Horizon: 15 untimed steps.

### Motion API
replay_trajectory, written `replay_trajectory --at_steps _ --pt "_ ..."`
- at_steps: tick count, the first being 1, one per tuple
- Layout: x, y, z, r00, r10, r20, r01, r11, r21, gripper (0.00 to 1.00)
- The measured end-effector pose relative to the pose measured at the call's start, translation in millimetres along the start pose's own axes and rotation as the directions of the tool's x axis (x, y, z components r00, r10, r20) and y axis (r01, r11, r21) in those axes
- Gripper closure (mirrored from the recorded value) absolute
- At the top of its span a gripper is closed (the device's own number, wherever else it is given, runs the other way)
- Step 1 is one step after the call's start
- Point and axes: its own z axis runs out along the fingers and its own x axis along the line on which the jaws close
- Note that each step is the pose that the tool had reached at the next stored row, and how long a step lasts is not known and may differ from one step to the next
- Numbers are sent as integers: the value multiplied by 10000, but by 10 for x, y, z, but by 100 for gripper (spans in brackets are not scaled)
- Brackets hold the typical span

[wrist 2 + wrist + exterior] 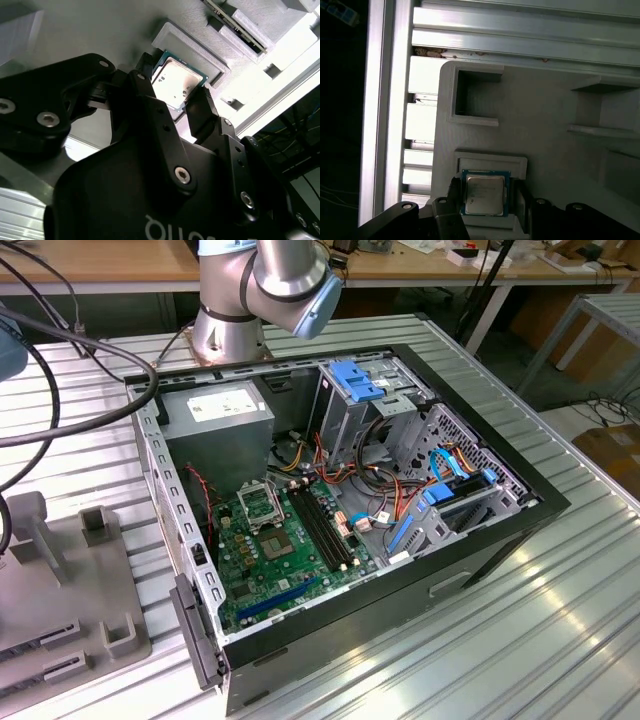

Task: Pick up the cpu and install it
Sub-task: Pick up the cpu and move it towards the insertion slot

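The ribbed metal table carries an open case lying on its side, with the arm rising behind it. On the exterior view's left sits a grey tray, close beside the case. Inside the case the board lies face up, and its socket sits toward the back, near the power supply.

In both wrist views the gripper is down over the tray, not over the case. Its black fingers stand on opposite sides of the cpu and are not yet closed against its two edges, so I judge the claw not yet to be clamped on the chip. The cpu lies flat, metal lid up, within a shallow square nest in the tray. It does not look raised clear of that nest.

Judged from this, the work is at its start. The grasp is very nearly made, but the pick is not finished. The chip has not been carried to the case, and the whole install at the socket is left.
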Motion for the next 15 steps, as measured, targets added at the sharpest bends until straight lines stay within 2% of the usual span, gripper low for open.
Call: replay_trajectory --at_steps 12,13,14,15 --pt "1 0 -10 10000 -37 1 37 10000 -18 45" --pt "1 0 -11 10000 -37 1 37 10000 -17 47" --pt "2 0 -11 10000 -37 0 37 10000 -18 53" --pt "2 0 -11 10000 -36 0 36 10000 -17 53"
